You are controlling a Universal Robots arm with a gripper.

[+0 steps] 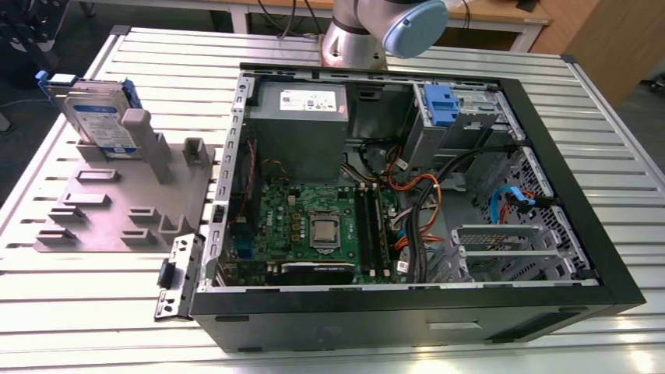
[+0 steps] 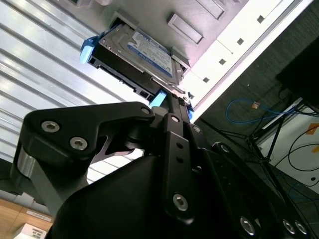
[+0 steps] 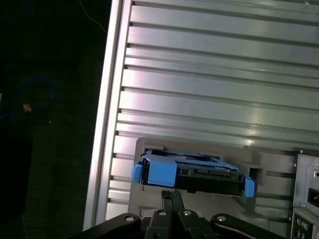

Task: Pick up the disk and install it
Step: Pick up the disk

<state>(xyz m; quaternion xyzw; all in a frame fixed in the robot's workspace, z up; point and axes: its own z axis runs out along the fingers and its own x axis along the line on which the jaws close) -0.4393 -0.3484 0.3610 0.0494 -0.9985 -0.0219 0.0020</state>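
disk (image 1: 92,117) stands on edge in a slot of grey fixture (image 1: 114,218). i judge it rigid, dense and shock-sensitive, with slick metal faces; grip the blue frame edges. fixture post (image 1: 146,148) crowds one face. open pc case (image 1: 416,305) sits just beside the fixture. gripper (image 3: 171,194) is near the disk, fingers together, empty.

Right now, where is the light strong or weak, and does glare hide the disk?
First wrist view: bright glare on the ribbed table, the floor beside it nearly black, the disk free of glare. Second wrist view: the disk's label evenly lit, a pink cast on the grey holder behind it. Exterior view: even light, though the computer case is shaded inside.
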